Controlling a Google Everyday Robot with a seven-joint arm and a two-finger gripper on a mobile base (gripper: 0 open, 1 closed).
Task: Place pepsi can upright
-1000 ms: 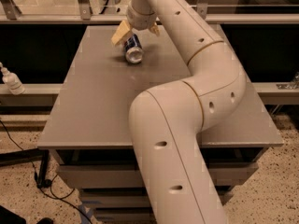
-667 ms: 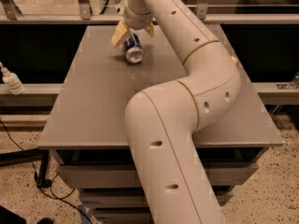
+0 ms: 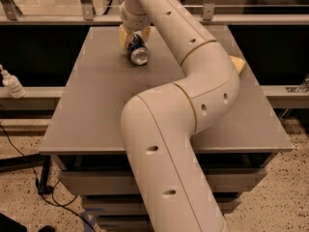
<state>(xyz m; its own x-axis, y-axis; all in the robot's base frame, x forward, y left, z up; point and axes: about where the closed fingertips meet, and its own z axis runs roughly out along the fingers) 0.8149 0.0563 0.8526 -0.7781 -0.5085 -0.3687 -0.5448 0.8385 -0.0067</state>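
My gripper (image 3: 134,36) is in the upper middle of the picture, a bit to the left, down low over the far part of the grey table (image 3: 91,110). A second ago it sat a little up and to the right of the pepsi can (image 3: 138,55). Now it sits right over the can's far end. My jaws are closing, but I cannot tell if they are squeezing the can.

The pepsi can has stayed in just about the same spot. It lies on its side on the table, with one shiny silver end turned toward the bottom of the picture.

My big white arm (image 3: 164,149) has swung toward the left of the picture. Because of that, a small pale yellow thing (image 3: 238,63) now peeks out behind my elbow on the right. I cannot tell what it is.

The can is near the table's far edge, at the top of the picture. Past that edge runs a metal rail (image 3: 58,19). To the left of the can there is some bare table before the left edge. The most bare table is below the can, in the middle left, reaching down to the front edge. My arm covers much of the right side.

Off the table, at the far left, a small white bottle (image 3: 11,85) stands on a ledge.
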